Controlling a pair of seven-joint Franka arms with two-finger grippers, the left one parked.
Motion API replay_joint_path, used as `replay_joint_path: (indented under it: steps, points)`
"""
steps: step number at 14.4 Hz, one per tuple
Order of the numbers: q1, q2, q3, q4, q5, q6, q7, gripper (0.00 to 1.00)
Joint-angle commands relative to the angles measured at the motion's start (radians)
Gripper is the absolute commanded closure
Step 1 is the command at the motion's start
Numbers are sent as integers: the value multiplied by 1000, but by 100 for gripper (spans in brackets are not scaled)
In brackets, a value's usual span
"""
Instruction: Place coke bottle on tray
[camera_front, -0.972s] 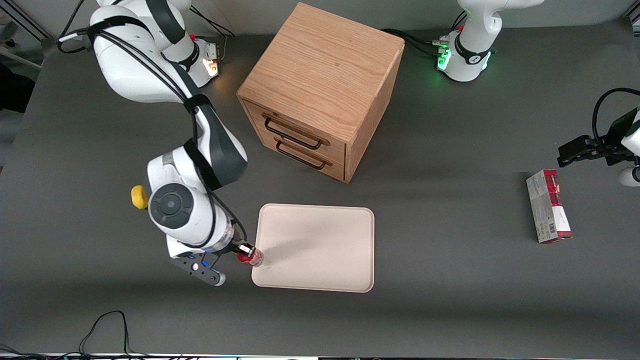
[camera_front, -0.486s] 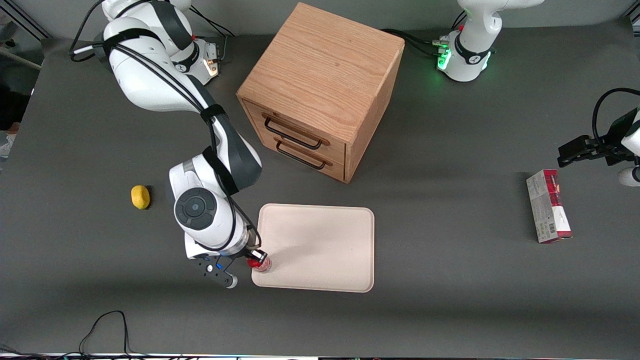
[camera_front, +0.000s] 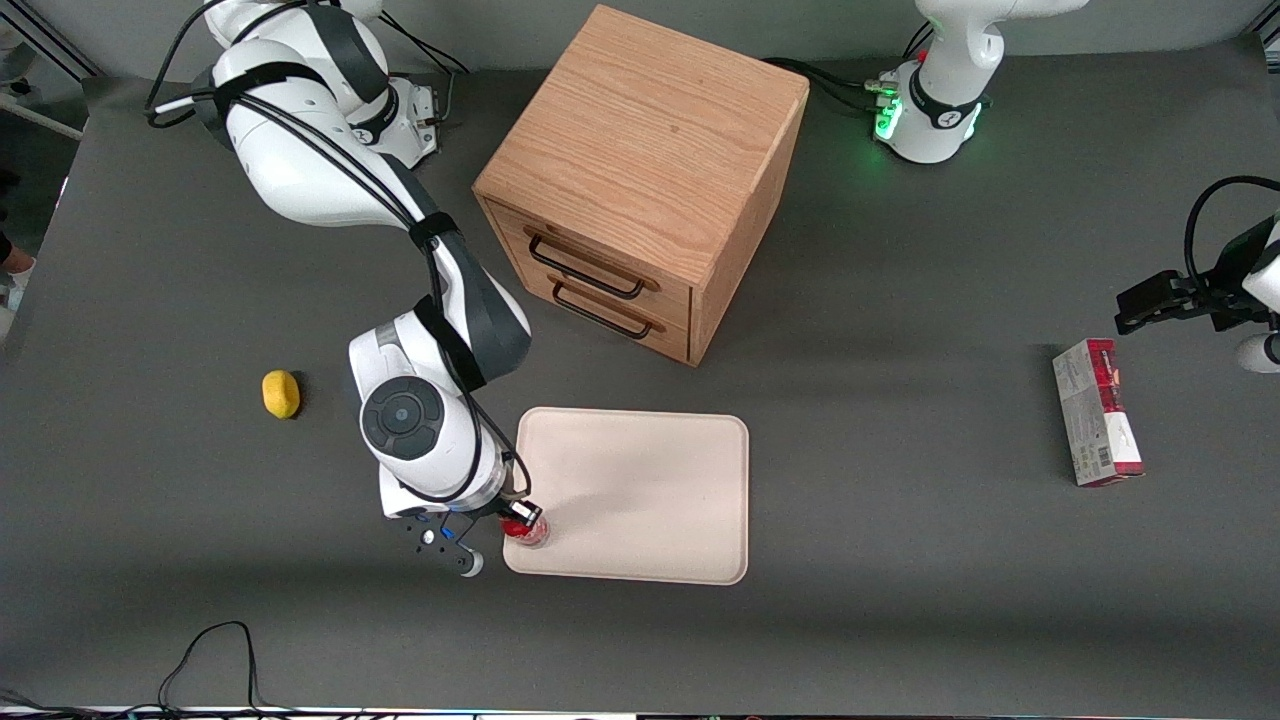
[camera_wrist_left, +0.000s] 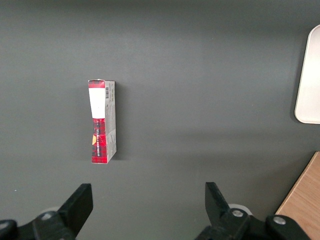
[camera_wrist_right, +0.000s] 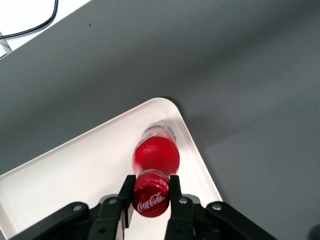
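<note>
Your gripper has its fingers clamped on the bottle cap, holding it upright over the tray corner nearest the tabletop's front edge, ready to set down.

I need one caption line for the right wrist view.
Gripper shut on small red coke bottle, upright over a corner of the cream-white tray.

A dark grey desk is filling nearly the whole scene, lying evenly lit with soft shadows. A wooden cabinet is standing on it, two drawers facing the front camera. Black cables are trailing along the edge nearest that camera.
</note>
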Motion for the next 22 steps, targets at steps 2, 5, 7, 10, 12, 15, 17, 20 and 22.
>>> replay_joint_path:
  steps: [2,5,7,10,12,15,17,20,22]
  points:
    - [14,15,-8,41,-31,-3,25,1]
    - [14,15,-8,38,-55,5,30,0]
    - [14,15,-8,38,-54,5,30,0]
    - [14,15,-8,38,-55,5,30,0]
    - [14,13,-8,38,-55,4,28,0]
    - [4,-14,-8,37,-57,-33,5,0]
    - [-15,-56,-8,30,-43,-107,-98,0]
    - [-98,-227,-9,-124,44,-216,-299,0]
    - [-170,-396,-9,-331,83,-208,-453,0]
